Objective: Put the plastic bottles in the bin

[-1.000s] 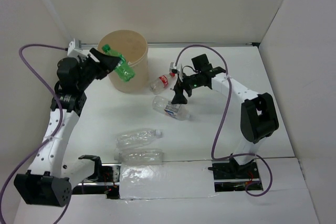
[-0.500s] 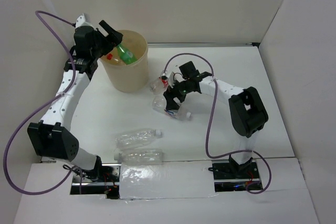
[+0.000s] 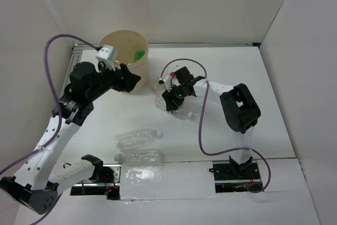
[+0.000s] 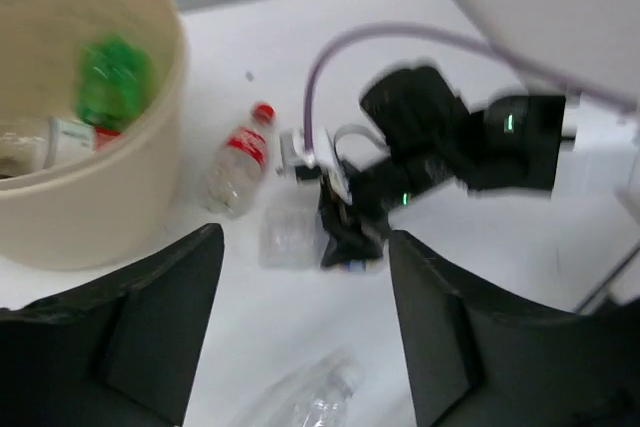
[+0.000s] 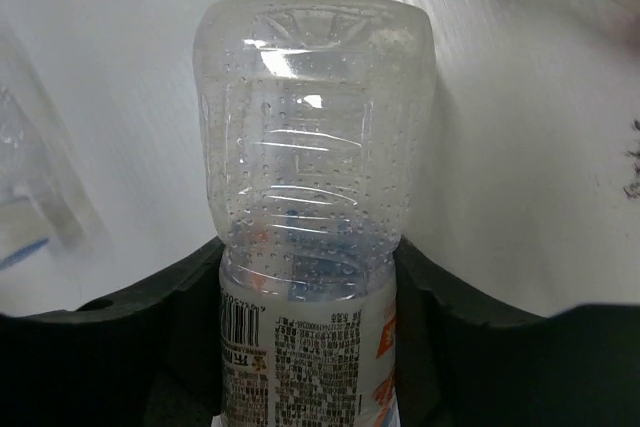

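Top view: bright, flat, diffuse light from overhead. The white table and walls are close to blown out, and colours look a little washed. Shadows are soft and short, tucked under the arms; the bin is dimmer on its 6 o'clock wall. Focus is sharp throughout. Left wrist view: smeared blur over the whole frame. The green bottle is a fuzzy blot at 10 o'clock, and the lamp on the right arm streaks at 3 o'clock. The left gripper's fingers are dark soft masses at 7 and 5 o'clock. Right wrist view: crispest of the three. The clear bottle sits at centre with sharp dimples and small white glare spots toward 12 o'clock. The right gripper's fingers are near black, and the 9 and 1 o'clock edges are out of focus.
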`<move>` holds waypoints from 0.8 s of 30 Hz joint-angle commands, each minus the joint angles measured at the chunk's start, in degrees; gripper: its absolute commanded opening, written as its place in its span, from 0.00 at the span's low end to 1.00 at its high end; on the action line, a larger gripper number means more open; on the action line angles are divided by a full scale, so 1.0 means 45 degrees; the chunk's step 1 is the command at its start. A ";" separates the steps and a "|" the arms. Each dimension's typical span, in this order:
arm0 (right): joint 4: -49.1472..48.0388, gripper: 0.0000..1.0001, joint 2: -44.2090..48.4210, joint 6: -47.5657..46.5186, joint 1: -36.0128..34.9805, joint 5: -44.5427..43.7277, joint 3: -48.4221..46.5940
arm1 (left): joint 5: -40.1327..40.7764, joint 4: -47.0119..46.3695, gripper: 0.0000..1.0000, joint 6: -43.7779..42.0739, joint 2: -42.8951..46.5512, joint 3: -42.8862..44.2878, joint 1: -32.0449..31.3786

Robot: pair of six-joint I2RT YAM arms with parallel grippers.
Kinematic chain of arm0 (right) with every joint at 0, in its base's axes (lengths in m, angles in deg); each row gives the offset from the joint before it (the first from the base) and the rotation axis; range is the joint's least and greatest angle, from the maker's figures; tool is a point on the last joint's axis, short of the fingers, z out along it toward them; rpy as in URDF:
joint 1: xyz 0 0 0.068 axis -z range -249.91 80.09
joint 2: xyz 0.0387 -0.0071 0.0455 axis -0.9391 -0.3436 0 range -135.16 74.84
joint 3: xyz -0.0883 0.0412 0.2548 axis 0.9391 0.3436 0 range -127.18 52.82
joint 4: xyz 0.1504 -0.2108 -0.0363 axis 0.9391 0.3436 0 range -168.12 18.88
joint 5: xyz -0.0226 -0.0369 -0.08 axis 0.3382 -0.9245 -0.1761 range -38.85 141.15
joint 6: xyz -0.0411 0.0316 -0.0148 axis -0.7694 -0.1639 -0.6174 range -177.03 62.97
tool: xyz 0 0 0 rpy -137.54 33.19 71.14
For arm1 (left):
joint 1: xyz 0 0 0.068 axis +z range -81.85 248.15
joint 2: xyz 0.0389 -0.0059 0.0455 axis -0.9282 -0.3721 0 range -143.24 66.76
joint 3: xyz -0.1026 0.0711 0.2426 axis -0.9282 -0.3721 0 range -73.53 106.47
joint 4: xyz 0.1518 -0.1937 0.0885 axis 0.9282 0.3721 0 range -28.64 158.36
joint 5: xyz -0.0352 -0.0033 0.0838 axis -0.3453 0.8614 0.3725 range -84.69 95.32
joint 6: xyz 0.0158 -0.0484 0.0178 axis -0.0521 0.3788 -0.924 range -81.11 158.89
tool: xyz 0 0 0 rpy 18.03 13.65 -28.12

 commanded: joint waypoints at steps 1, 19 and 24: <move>0.0575 0.20 0.1309 -0.0612 0.1000 0.1397 0.0098 | -0.2005 0.1061 0.78 -0.2356 -0.0892 -0.0474 -0.0941; -0.5511 0.17 -0.2073 0.4382 0.2998 0.5269 -1.1905 | 0.2388 0.1495 0.79 -0.5583 -0.4314 -0.2055 -0.6373; -0.8730 0.17 -0.5637 0.8190 0.2023 0.4939 -1.7088 | 0.3325 0.1610 0.82 -0.5700 -0.4621 -0.2349 -0.6667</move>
